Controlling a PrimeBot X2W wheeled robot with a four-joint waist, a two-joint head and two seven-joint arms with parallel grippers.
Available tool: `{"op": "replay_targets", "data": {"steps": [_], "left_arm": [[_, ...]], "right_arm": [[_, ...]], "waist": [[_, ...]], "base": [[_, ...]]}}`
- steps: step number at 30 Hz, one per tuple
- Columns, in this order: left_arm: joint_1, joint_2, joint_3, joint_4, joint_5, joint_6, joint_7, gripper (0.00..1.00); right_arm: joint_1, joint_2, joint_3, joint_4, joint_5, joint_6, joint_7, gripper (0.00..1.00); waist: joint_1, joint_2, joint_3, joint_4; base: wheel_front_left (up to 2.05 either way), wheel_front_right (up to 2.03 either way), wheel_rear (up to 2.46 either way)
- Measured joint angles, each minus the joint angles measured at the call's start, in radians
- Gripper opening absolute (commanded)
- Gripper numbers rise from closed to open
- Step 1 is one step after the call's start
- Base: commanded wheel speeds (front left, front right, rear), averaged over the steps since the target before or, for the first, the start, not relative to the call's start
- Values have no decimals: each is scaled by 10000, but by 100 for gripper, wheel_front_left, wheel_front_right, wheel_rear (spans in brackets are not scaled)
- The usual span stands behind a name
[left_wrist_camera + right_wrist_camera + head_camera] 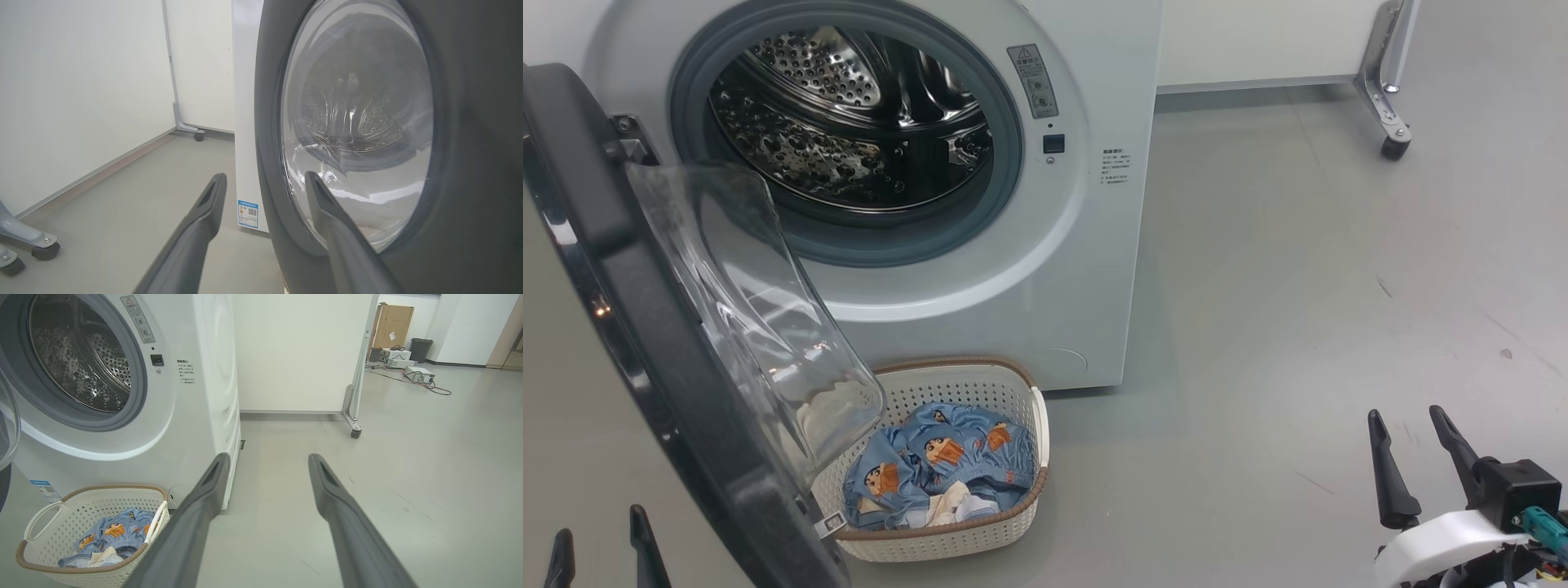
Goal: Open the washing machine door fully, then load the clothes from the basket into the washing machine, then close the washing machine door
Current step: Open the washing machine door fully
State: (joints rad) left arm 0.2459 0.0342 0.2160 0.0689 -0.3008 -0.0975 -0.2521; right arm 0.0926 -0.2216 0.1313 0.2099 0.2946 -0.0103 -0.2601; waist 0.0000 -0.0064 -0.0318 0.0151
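washing machine door (637,310): glossy black ring, clear glass
drum (849,131): perforated shiny steel
basket (931,543): perforated cream plastic
clothes (939,457): printed cloth
floor (1298,286): smooth, matt

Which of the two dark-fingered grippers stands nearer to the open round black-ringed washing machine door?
The left gripper: it is close beside the washing machine door, while the right gripper is far off over the grey floor.

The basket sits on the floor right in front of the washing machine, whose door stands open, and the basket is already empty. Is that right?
No. The basket is not empty: the clothes lie in it, as the head view shows. The rest holds: it sits on the floor in front of the washing machine, and the washing machine door stands open.
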Motion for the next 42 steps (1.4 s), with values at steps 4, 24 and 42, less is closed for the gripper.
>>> {"op": "replay_targets", "data": {"steps": [4, 24, 42], "left_arm": [[0, 0, 2, 0, 0, 0, 0, 100], [-292, -4, 510, -836, -178, 293, 0, 0], [-2034, 31, -2539, -6088, -1083, -213, -23, 0]], "right_arm": [[0, 79, -128, 119, -71, 59, 0, 100], [82, 483, -953, 257, -491, 445, 0, 100], [205, 849, -1392, 259, -784, 708, 0, 100]], "waist": [[0, 0, 14, 25], [0, 0, 104, 296], [0, 0, 97, 1087]], "base": [[0, 0, 0], [0, 0, 0], [0, 0, 0]]}}
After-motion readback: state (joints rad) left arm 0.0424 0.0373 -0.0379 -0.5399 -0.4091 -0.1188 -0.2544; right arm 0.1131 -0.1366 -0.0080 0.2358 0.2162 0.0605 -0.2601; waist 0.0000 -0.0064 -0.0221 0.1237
